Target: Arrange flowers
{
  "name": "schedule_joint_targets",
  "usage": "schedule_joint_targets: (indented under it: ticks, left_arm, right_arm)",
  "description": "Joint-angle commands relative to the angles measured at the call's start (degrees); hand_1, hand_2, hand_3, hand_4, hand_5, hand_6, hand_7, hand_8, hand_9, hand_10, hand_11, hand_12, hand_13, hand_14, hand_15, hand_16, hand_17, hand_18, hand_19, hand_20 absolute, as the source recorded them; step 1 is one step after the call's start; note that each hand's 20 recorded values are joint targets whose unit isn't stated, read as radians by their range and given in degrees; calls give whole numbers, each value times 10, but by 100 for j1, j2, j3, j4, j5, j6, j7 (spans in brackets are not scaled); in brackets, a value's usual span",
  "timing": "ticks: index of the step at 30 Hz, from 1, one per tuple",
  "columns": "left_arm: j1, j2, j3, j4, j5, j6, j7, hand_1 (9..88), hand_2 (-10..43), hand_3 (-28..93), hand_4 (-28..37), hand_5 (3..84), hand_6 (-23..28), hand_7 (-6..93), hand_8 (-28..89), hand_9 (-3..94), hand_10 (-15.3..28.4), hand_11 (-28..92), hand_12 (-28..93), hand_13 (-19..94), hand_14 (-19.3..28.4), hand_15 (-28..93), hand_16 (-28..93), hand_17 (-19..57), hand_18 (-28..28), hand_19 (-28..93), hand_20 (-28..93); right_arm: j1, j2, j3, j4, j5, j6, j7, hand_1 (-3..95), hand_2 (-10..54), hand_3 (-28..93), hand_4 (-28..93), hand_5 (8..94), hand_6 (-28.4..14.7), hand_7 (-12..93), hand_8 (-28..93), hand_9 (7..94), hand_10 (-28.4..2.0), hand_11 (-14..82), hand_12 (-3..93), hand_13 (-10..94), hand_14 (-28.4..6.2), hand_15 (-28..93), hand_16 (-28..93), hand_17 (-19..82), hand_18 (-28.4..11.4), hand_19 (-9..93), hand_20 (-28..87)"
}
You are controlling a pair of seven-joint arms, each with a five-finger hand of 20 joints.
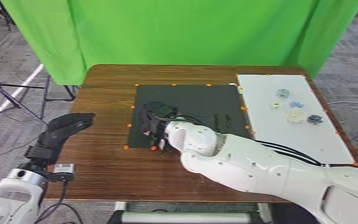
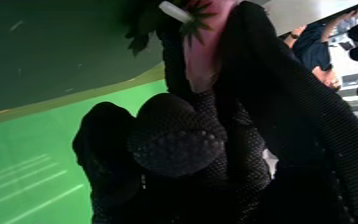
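My right hand [image 1: 160, 111] is over the dark mat [image 1: 189, 95] in the head view, its arm crossing from the lower right. In the right wrist view, my right hand [image 2: 286, 117] is closed around a pink flower [image 2: 206, 47], pinched between its gloved fingers. Small green leaves and a pale stem end [image 2: 175, 11] stick out beside the pink part. My left hand [image 1: 64, 126] is at the table's left edge, away from the mat, its fingers relaxed. Green sprigs [image 1: 222, 122] lie on the mat, right of my right hand.
A white board [image 1: 273, 87] on the table's right side bears several loose flower heads, among them a pale cream one [image 1: 296, 115] and a dark blue one [image 1: 315, 119]. Orange markers edge the mat. A green curtain [image 1: 193, 35] hangs behind the brown table [image 1: 100, 165].
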Motion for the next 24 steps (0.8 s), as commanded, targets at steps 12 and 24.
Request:
schedule_joint_targets:
  ticks: [12, 24]
  left_arm:
    - [57, -58, -34, -23, 32, -87, -44, 281, -95, 748, -265, 400, -11, 344, -175, 415, 106, 182, 103, 355, 159, 126, 18, 50, 154, 86, 167]
    - [150, -79, -67, -67, 36, -90, -75, 278, -95, 732, -234, 422, 15, 232, -115, 407, 127, 170, 112, 339, 175, 144, 23, 43, 157, 93, 171]
  right_arm:
    - [147, 221, 218, -463, 305, -545, -3, 398, -95, 722, -138, 644, 48, 163, -78, 725, -125, 104, 176, 892, -18, 621, 317, 588, -144, 932, 611]
    - [278, 746, 868, -1196, 475, -847, -143, 310, -95, 652, -121, 558, 42, 116, -83, 625, -154, 84, 157, 899, -23, 572, 310, 576, -154, 932, 560]
